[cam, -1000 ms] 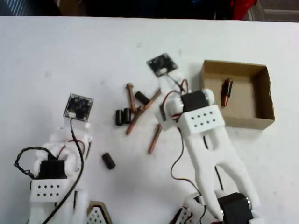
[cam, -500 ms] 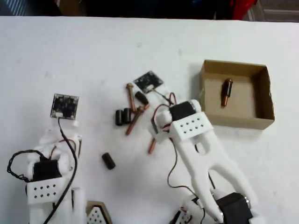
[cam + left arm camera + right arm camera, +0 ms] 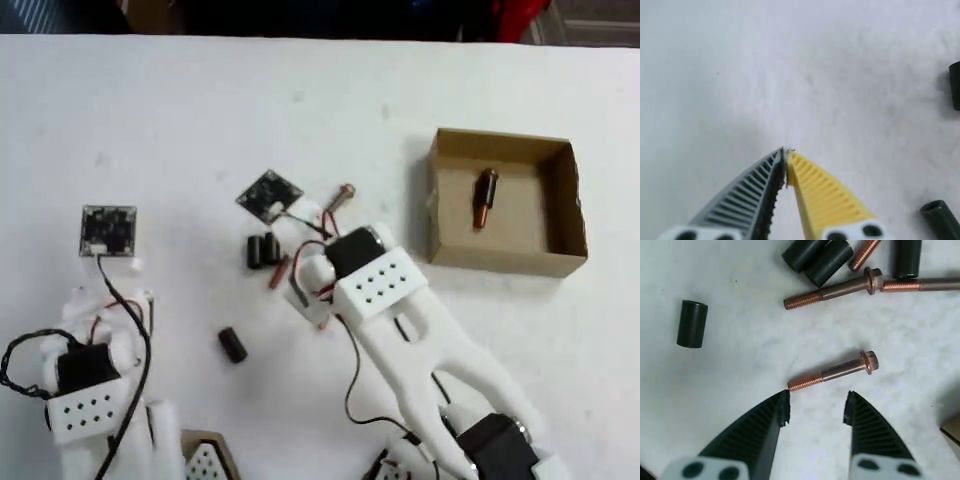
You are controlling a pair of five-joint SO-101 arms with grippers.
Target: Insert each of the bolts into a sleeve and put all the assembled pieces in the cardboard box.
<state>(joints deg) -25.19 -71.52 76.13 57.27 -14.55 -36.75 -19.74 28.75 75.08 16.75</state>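
Note:
My right gripper (image 3: 816, 407) stands open just above the table, and a copper bolt (image 3: 832, 371) lies flat a little beyond its fingertips. Further off lie more bolts (image 3: 835, 290), a pair of black sleeves (image 3: 817, 255) and a lone sleeve (image 3: 692, 323). In the high view the right arm (image 3: 375, 285) covers part of the bolt pile beside the two sleeves (image 3: 262, 250). The cardboard box (image 3: 555, 190) at the right holds one assembled piece (image 3: 485, 197). My left gripper (image 3: 786, 152) is shut and holds nothing, low over bare table. The left arm (image 3: 85, 385) sits at the front left.
A single sleeve (image 3: 232, 345) lies on the table between the two arms. One bolt (image 3: 340, 197) pokes out behind the right arm's wrist. The left wrist view catches two sleeves (image 3: 955, 85) (image 3: 940, 217) at its border. White table stretches open at the back and left.
The right arm has swung away from the box, leftward and nearer the front, over the bolts. The left arm has drawn back toward the front left.

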